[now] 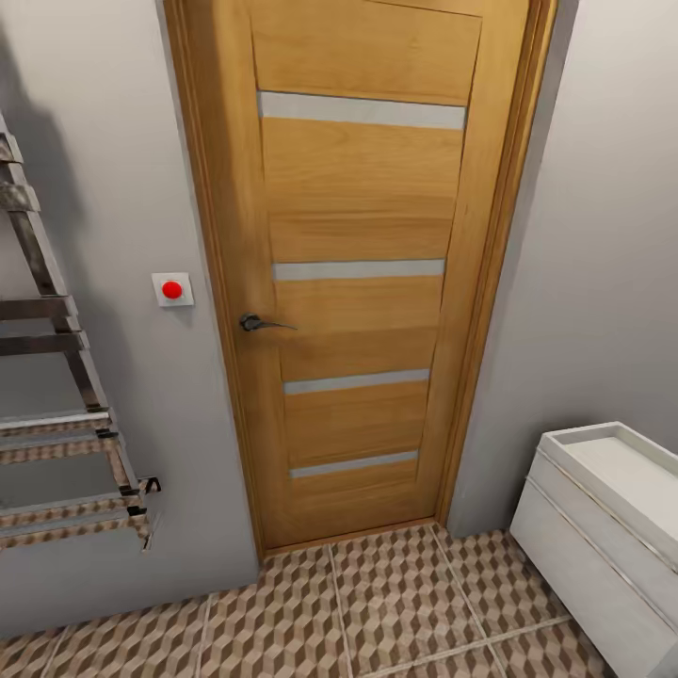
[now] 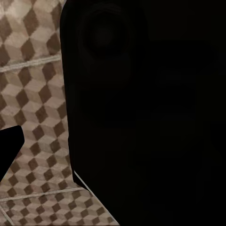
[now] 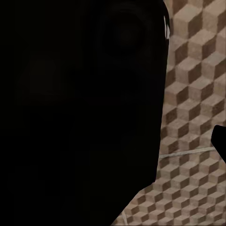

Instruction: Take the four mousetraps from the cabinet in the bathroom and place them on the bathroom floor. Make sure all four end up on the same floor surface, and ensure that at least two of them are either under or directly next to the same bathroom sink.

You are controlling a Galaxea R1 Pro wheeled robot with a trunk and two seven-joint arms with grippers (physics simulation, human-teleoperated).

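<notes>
Both of your wrist cameras look down past a large black mass of the robot's own body onto the bathroom floor [image 2: 33, 94], whose cube-printed tiles and pale grout lines run across each picture. At the edge of the left wrist view a black wedge, likely part of the left tool [image 2: 8, 148], cuts in; a small dark tip, maybe the right tool [image 3: 220, 141], shows at the edge of the right wrist view. You cannot tell from these slivers whether either tool's fingers stand apart or together.

From your head camera, the same tiled floor [image 1: 395, 603] stretches up to a closed orange-brown wooden door [image 1: 363, 282] with four pale horizontal strips and a dark lever handle [image 1: 259, 323]. On the grey wall [image 1: 603, 264] to its left sits a white switch plate with a red button [image 1: 171, 289], and beyond that a chrome towel rail [image 1: 56, 395] climbs the wall. At lower right stands the bathroom sink [image 1: 617, 466], a white basin on its white vanity, its long axis running away along the right-hand wall.
</notes>
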